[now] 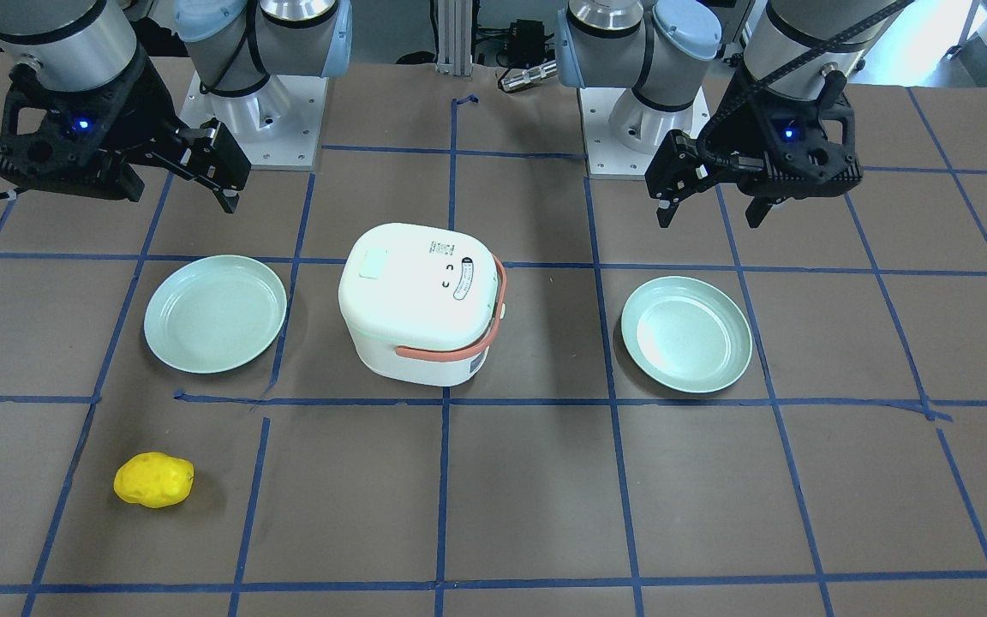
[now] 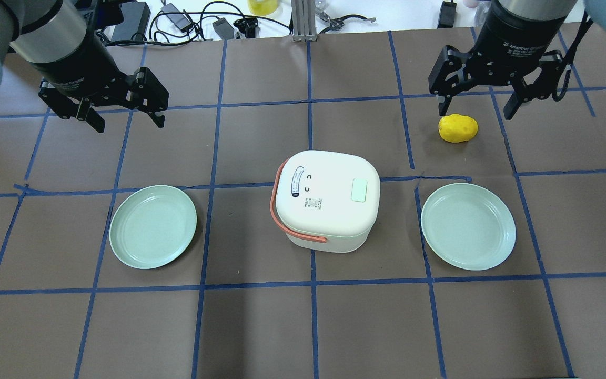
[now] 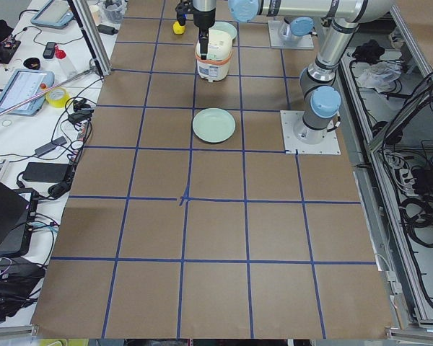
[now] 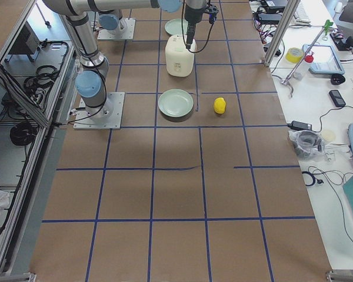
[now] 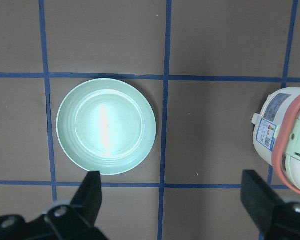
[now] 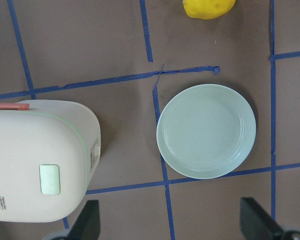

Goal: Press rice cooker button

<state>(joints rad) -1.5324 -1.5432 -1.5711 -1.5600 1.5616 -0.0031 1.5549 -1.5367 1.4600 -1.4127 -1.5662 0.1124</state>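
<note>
The rice cooker (image 2: pixel 329 179) stands mid-table between two green plates, and its button (image 2: pixel 359 189) is the small mint pad at the right edge of the white lid, on the side towards the right plate (image 2: pixel 468 226). Nothing touches it yet.

Both arms hang high over the middle of the table. The right gripper (image 2: pixel 476 109) has its fingers spread wide above the inner edge of the right plate. The left gripper (image 2: pixel 127 120) is just as wide apart and empty, between the left plate (image 2: pixel 153 226) and the cooker.

The right arm looks the natural one to press (it is on the button's side). With the fingers this far apart, a centred descent would likely straddle the pad and miss it. A slanted push at the lid's edge could slide or tip the cooker. A low sweep might knock the toy.
</note>
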